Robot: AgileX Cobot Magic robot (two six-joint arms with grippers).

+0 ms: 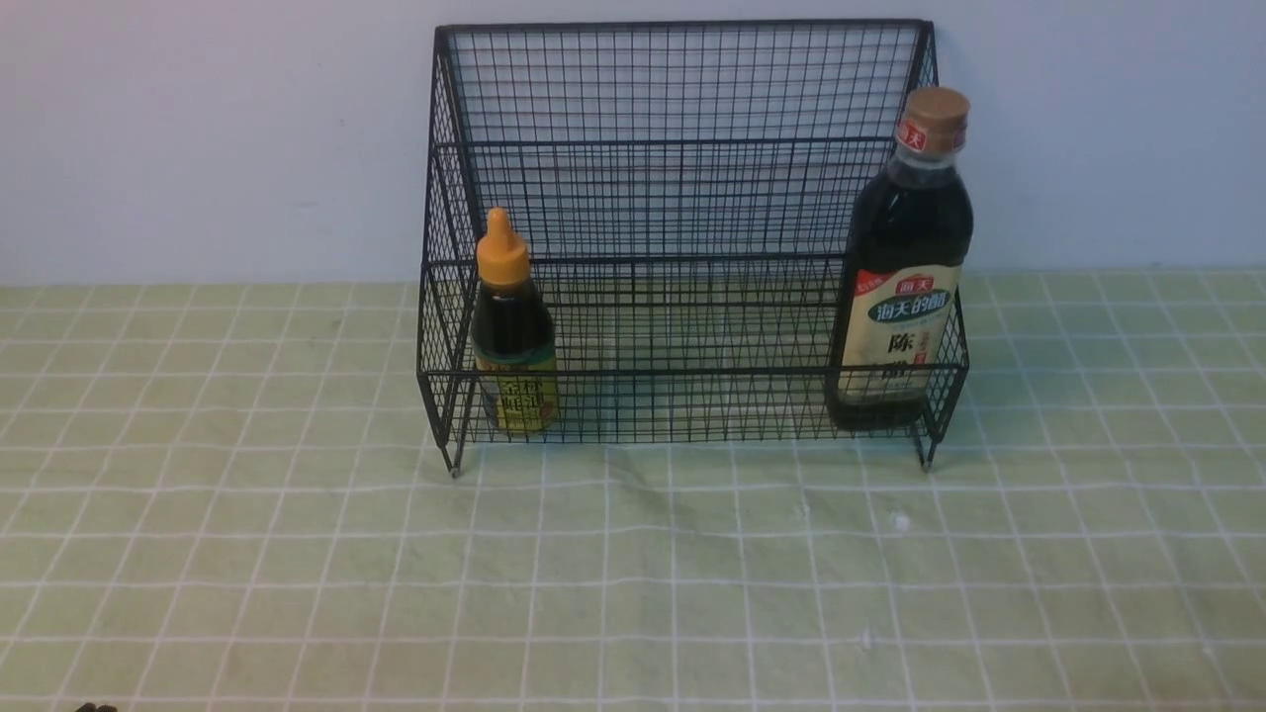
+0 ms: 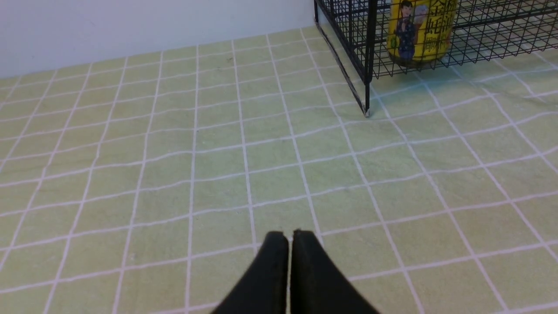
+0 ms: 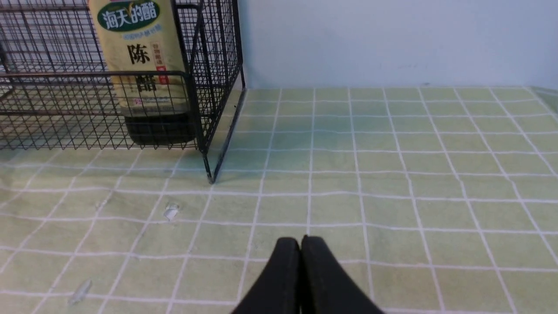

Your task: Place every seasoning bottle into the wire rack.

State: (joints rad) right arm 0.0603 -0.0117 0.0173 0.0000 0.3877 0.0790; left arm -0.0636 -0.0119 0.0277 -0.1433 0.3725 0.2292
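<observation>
Left pincer (image 2: 290,235): only the two fingers show in the left wrist view. Matte black, smooth, each broad at the base and narrowing to a rounded tip. Thin pale seam between them. No screws, cables or markings visible.

Right pincer (image 3: 301,240): same build in the right wrist view. Two matte black fingers, wedge-shaped, rounded at the tips, inner faces flat. Surface plain, no lettering.

Front view: a small dark scrap of the robot at the bottom left edge, too little to tell what part.
</observation>
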